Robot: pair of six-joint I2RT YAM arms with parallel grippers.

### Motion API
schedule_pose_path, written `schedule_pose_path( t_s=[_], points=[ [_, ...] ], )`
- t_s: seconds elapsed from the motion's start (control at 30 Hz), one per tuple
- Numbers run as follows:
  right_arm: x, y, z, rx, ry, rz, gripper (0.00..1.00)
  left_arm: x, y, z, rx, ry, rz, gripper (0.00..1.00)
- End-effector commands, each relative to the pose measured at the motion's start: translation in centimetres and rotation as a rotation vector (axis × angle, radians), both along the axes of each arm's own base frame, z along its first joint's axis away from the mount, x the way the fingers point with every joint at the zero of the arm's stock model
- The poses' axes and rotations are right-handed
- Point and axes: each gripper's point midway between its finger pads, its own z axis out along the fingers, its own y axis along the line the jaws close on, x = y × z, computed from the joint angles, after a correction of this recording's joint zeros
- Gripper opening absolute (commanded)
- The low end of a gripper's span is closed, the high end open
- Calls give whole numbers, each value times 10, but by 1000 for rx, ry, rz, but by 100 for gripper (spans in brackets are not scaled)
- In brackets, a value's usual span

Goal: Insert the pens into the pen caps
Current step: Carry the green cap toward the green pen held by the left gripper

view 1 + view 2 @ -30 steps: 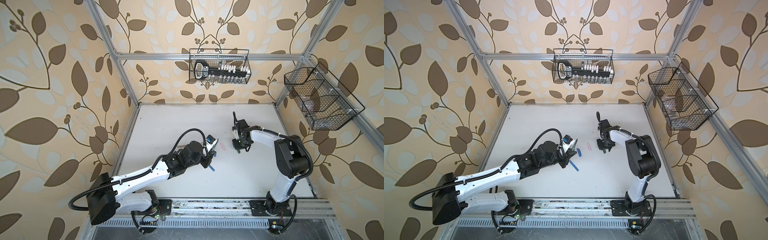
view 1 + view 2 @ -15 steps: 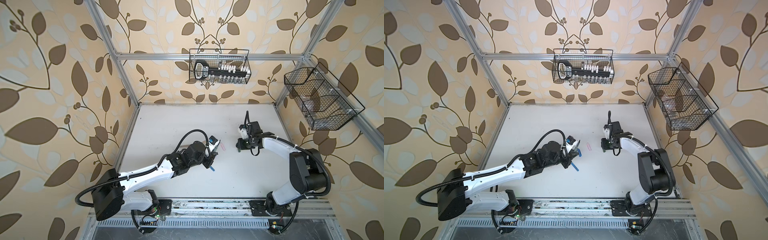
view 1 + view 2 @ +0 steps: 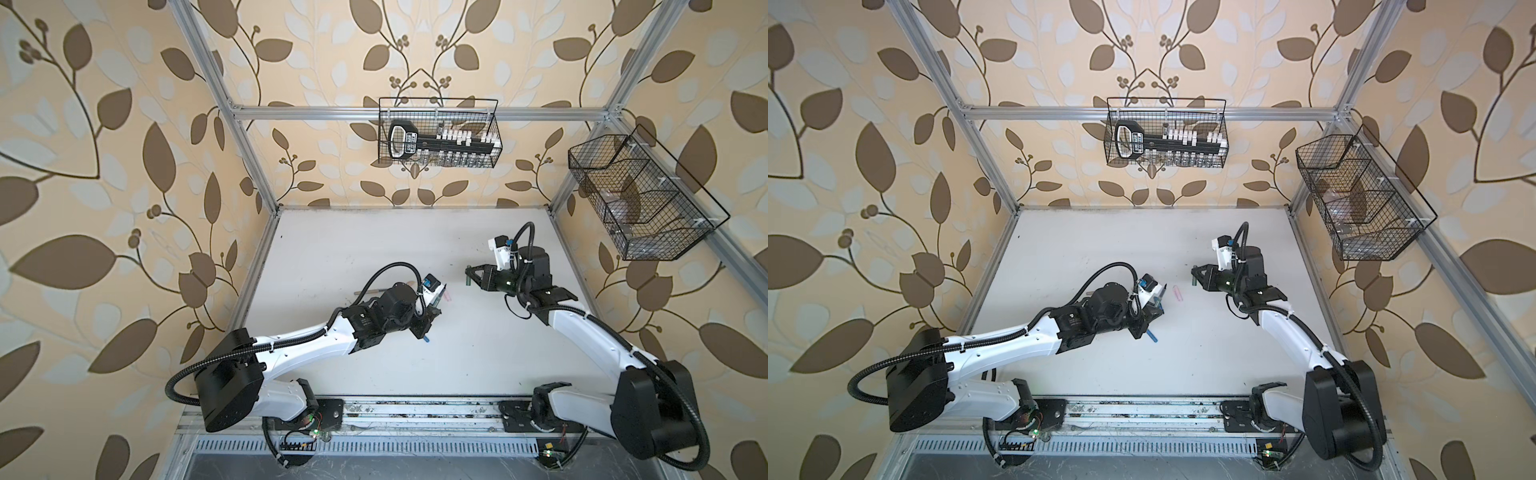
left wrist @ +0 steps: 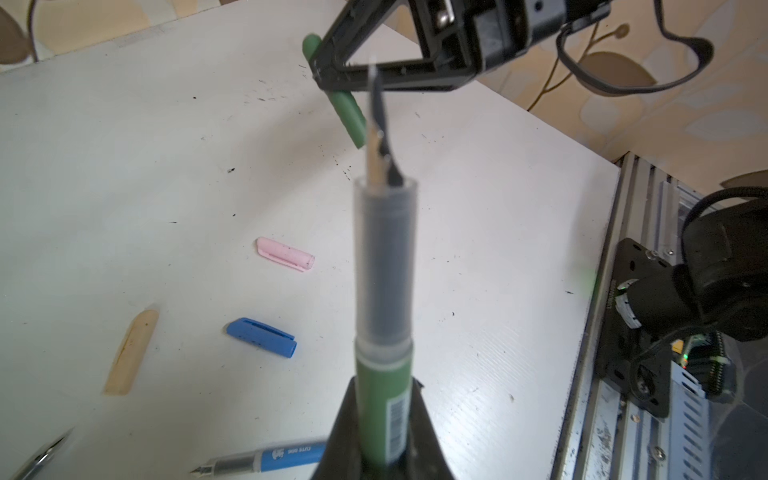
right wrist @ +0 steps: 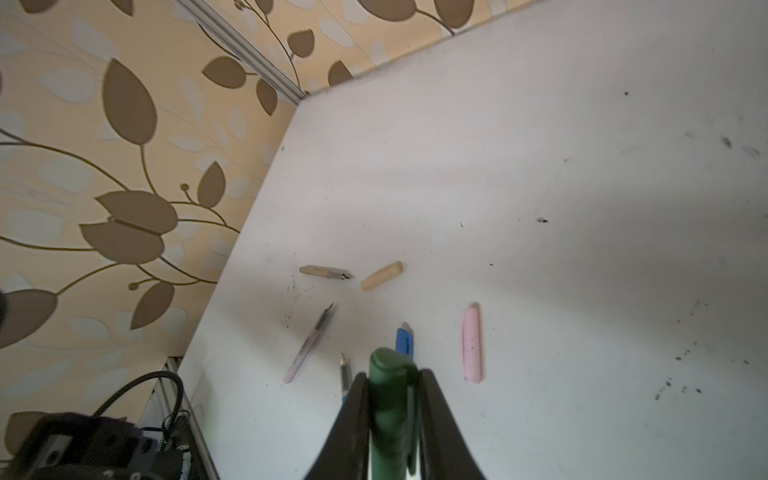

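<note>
While the left claw still pinches the green pen, the right claw, clamping the green cap, now faces it.

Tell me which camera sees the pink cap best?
The left wrist view: the pink cap lies sharp, open end visible. The right wrist view shows it softer; in both top views it is a tiny sliver.

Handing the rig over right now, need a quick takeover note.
Left gripper: jaws shut on the green pen.
Right gripper: jaws shut on the green cap, not yet on the pen.
On the table: pink cap, blue cap, tan cap, blue pen, pink pen, tan pen, all loose.
Done: no pen capped.
Left: join the green pair, then the other three.
</note>
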Motion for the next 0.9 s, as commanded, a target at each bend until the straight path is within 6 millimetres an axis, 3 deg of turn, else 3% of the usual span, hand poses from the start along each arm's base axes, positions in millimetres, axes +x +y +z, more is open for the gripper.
schedule_pose_path(
  t_s=[0.0,0.2,0.37,0.87],
  points=[
    [-5,9,37,139,-94,-4,20,-1,-17,25,-98,-1,-47,0],
    [-18,18,68,217,-168,-3,20,-2,-25,21,-98,19,-74,0],
    [-22,24,82,263,-199,4,20,-3,-27,23,-97,18,-90,0],
    [-37,48,89,300,-202,74,20,-9,-24,37,-140,2,-101,0]
  ],
)
